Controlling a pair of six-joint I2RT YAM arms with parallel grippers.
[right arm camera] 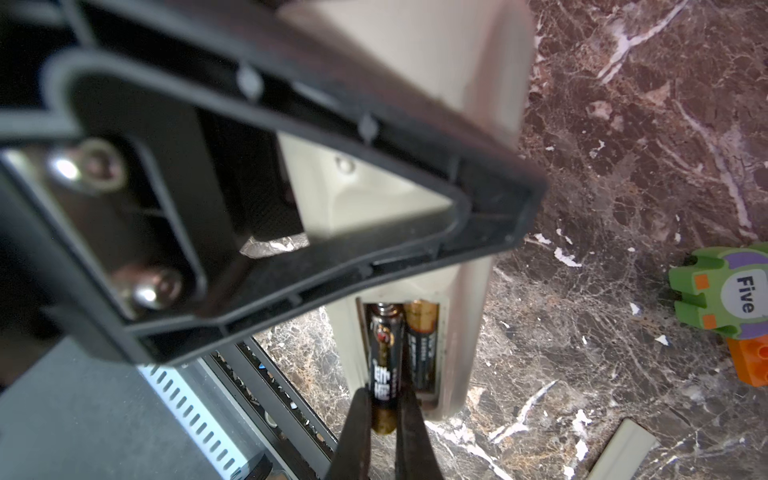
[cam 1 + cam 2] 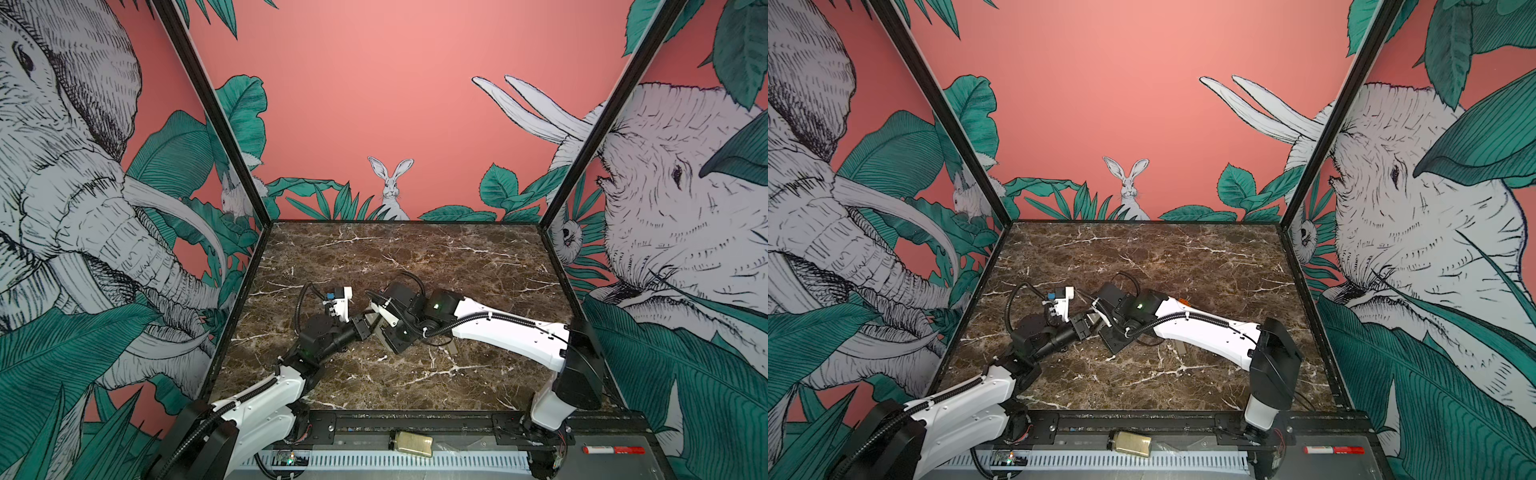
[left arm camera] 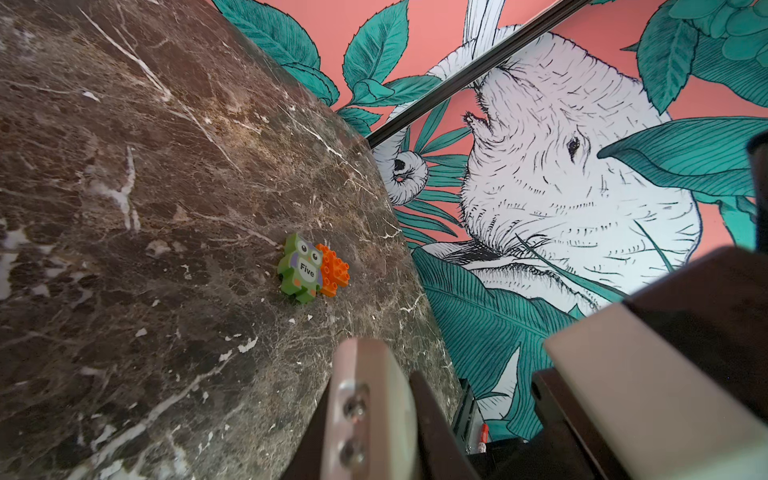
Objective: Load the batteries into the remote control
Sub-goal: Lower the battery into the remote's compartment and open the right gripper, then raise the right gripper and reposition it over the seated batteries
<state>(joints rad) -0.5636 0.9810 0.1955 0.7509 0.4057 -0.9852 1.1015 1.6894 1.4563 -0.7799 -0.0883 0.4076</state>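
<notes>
Remote control (image 1: 461, 332) braced for its last battery
Left gripper (image 2: 365, 327) clamps it steady, recess just beyond the right gripper (image 1: 383, 411), which pinches the held battery (image 1: 384, 361) by its end to angle it in beside the seated battery (image 1: 422, 345).

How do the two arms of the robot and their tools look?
Both the left arm and right arm have white shells, black joints and black ribbed cables. The right tool has thin dark fingers; the left tool is black.
</notes>
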